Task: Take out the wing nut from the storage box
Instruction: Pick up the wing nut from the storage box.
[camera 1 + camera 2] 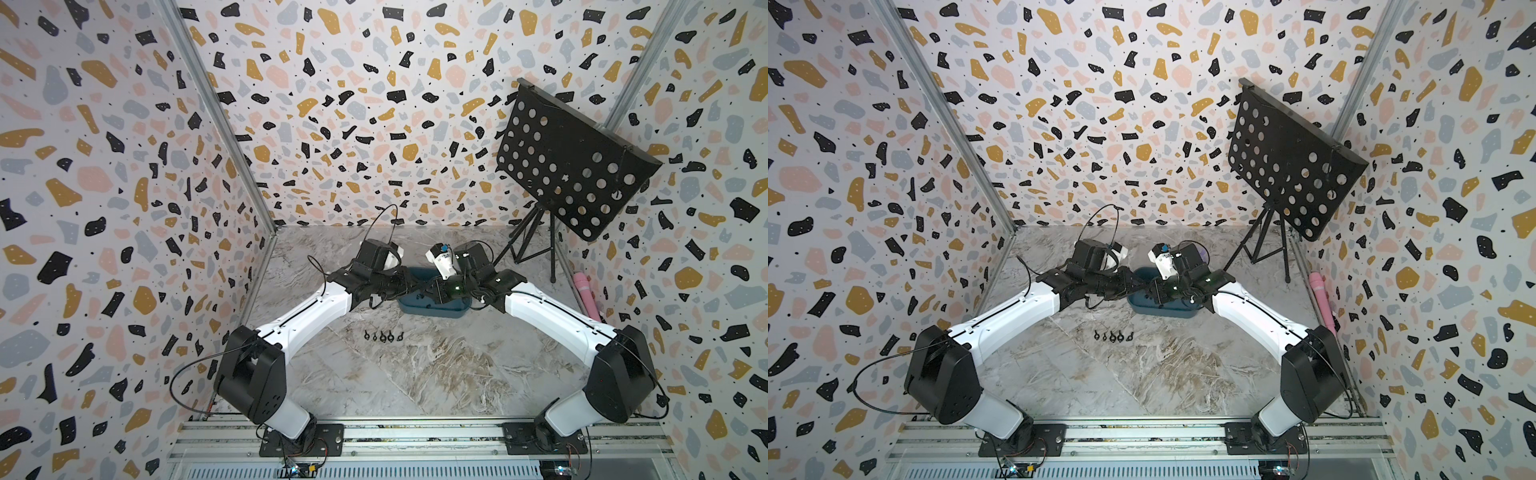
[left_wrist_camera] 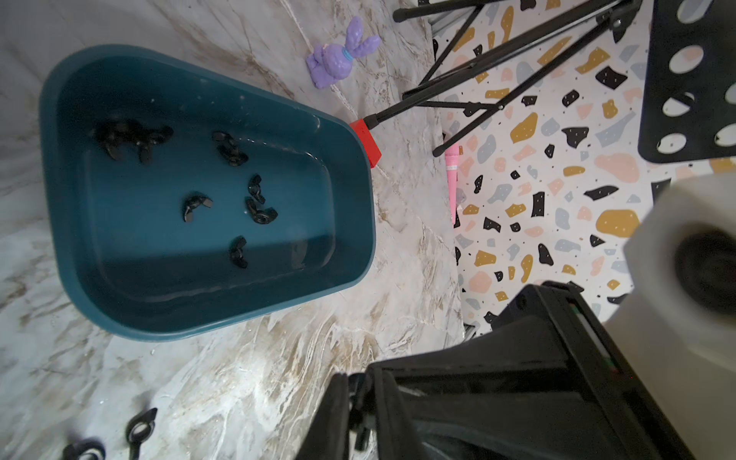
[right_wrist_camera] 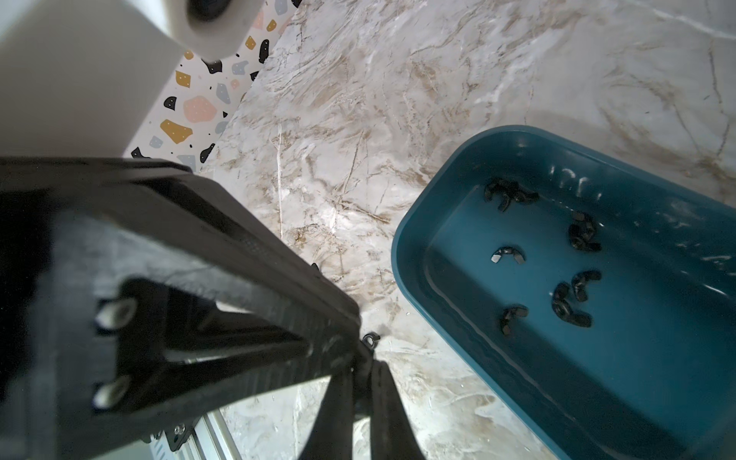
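Passing a nut from one gripper to the other seems to be the step in hand, and it should be done slowly. The table (image 1: 436,374) is flat and hard, with a grey and brown marble look. The box (image 2: 350,239) is set on it, under both wrists; it is smooth teal plastic, shallow, with round corners. The right gripper (image 3: 360,360) is pressed together. A nut (image 3: 370,339) is seen right at its tips, outside the box's rim, so it seems to be pinched there and already lifted out. The left gripper (image 2: 355,384) is close by, but it cannot be told if it is spread or pinching. The nut should not be let go until it is held tight by both. More nuts (image 2: 257,211) lie in the box: small, black, metal-looking, each with a ring and two wings, easily dropped. A row of nuts (image 1: 384,336) is laid on the table
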Available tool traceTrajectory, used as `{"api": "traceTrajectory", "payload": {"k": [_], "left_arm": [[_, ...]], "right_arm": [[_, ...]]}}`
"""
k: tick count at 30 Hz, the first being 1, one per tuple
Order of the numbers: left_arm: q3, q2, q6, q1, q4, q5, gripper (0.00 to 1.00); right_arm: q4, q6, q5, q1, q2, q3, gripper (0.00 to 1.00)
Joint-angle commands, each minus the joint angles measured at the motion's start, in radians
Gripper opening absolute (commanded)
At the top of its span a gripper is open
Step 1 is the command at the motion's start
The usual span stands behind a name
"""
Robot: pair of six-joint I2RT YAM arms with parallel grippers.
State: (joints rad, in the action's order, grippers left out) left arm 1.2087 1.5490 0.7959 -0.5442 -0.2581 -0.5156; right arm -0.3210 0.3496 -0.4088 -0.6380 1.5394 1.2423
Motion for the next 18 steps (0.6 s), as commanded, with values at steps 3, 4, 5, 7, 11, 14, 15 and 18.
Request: {"api": "traceTrajectory", "payload": {"k": [3,4,5,7,11,14,15,18], "left_arm": [[-0.001,0.0,-0.004,-0.008,0.057,-0.034,0.1],[-0.004,-0.001,-0.003,-0.008,0.058,-0.035,0.06],[-0.005,0.0,-0.002,-0.008,0.06,-0.036,0.01],[-0.007,-0.004,-0.003,-0.008,0.06,-0.037,0.0],[-0.019,-0.015,-0.004,-0.008,0.06,-0.026,0.0],[-0.038,-0.028,-0.01,-0.008,0.058,-0.017,0.0],[-0.044,-0.032,-0.016,-0.008,0.054,-0.013,0.0],[-0.056,-0.049,-0.04,-0.008,0.017,0.009,0.0]], "right_arm": [[0.042,0.007,-0.033,-0.012,-0.029,0.0,0.07],[0.043,0.006,-0.033,-0.012,-0.029,0.0,0.07],[0.041,0.009,-0.033,-0.012,-0.028,0.002,0.07],[0.04,0.01,-0.032,-0.012,-0.027,0.002,0.08],[0.034,0.021,-0.023,-0.012,-0.024,0.0,0.21],[0.023,0.03,0.011,-0.012,-0.031,-0.006,0.28],[0.017,0.034,0.027,-0.012,-0.035,-0.01,0.33],[0.0,0.042,0.089,-0.009,-0.064,-0.037,0.48]]}}
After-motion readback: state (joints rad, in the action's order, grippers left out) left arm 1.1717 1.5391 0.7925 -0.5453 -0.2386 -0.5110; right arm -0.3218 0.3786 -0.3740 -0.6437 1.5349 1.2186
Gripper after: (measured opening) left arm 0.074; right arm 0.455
